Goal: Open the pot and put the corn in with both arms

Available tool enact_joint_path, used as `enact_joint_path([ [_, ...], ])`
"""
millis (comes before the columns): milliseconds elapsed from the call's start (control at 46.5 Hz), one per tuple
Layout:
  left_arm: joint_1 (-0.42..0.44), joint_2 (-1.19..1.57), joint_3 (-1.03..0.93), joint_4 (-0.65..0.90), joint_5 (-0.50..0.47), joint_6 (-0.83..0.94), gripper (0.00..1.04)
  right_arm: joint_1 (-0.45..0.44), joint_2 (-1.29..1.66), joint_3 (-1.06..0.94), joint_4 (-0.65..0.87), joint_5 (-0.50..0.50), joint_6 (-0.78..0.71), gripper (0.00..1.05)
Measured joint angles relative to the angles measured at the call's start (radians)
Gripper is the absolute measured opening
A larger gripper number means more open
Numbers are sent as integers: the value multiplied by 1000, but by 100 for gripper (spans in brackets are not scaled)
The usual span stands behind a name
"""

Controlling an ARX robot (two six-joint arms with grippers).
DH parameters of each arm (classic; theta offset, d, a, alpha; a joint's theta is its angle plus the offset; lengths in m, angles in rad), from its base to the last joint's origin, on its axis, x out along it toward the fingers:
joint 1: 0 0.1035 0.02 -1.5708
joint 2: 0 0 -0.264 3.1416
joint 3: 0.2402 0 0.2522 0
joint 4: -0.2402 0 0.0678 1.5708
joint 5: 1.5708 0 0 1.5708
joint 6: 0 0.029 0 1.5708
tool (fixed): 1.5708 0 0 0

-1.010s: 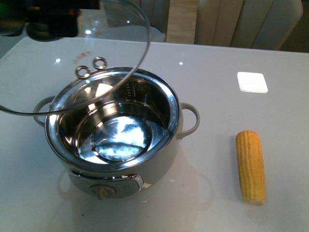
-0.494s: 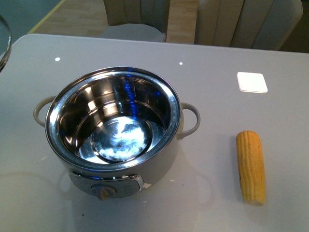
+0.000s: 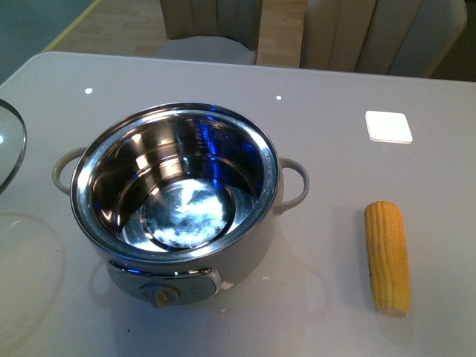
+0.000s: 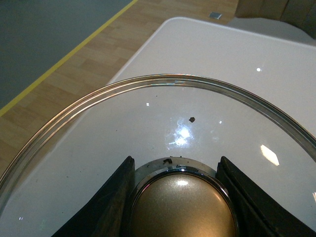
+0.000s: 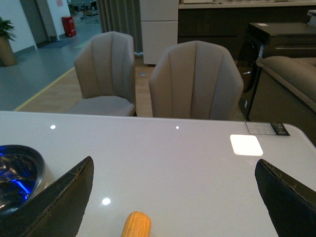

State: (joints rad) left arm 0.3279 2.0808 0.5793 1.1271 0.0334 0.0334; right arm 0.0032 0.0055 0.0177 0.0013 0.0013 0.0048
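Front view shows the pot (image 3: 249, 256) standing open near the table's (image 3: 335, 74) front edge, left of middle, steel bowl bare. Opening looks done! The glass lid (image 3: 9, 152) hangs by the left edge, with the left gripper (image 4: 174, 165) clamped on its knob (image 4: 182, 210). Corn's left to do: the corn (image 3: 387, 257) lies untouched near the right edge. The right gripper (image 5: 174, 163) is spread wide and empty, corn lined up with the gap, touching neither finger.

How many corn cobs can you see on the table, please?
1. The corn lies on the table, right of the pot and apart from it; nothing lies in the pot.
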Motion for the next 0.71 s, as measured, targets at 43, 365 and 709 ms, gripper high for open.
enact_joint_path([
  [43, 0, 43, 18, 12, -4, 0, 43, 0, 0, 0, 0, 0, 0, 96],
  [365, 13, 271, 158, 78, -11, 17, 43, 0, 0, 0, 0, 0, 0, 96],
  [709, 45, 432, 269, 115, -5, 27, 43, 0, 0, 0, 0, 0, 0, 96],
])
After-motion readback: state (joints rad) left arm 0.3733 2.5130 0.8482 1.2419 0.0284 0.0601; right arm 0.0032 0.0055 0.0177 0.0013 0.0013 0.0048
